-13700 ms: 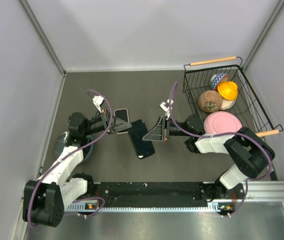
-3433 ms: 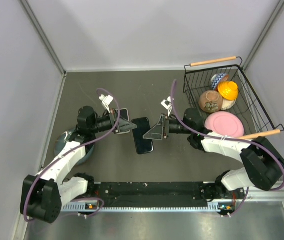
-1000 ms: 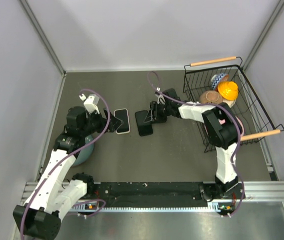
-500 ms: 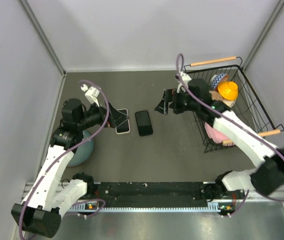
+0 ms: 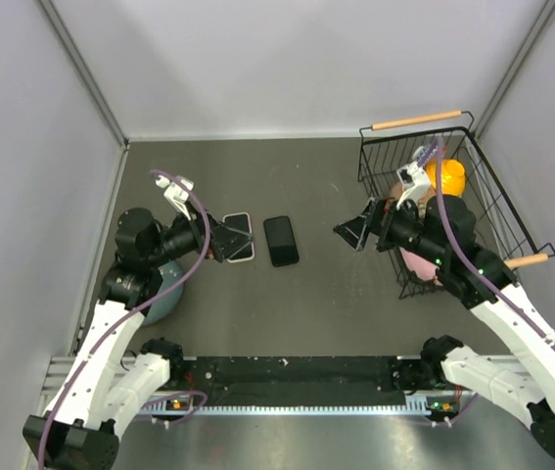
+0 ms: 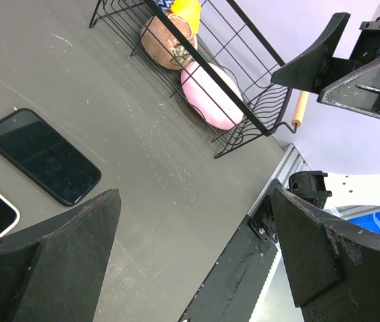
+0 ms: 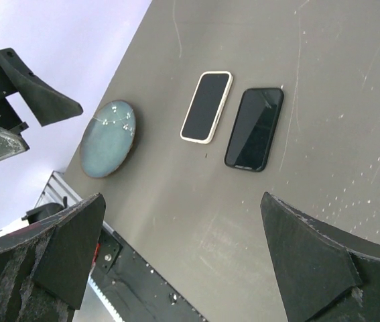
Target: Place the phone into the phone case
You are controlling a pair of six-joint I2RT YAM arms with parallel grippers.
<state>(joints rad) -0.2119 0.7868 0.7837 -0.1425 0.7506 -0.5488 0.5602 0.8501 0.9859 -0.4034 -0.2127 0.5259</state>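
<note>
A black phone lies flat on the grey table, its glossy face up inside a dark rim that looks like the phone case. Just left of it lies a second handset with a white rim. My left gripper hangs open above the white-rimmed one's left edge, holding nothing. My right gripper is raised to the right of the black phone, open and empty.
A wire basket at the right holds a pink plate, an orange bowl and other items. A blue-grey bowl sits upside down at the left. A black rail runs along the near edge.
Both grippers opened wide and drew away from the two handsets. The right arm swung from beside the black phone up and right toward the basket. The left pulled back slightly.
</note>
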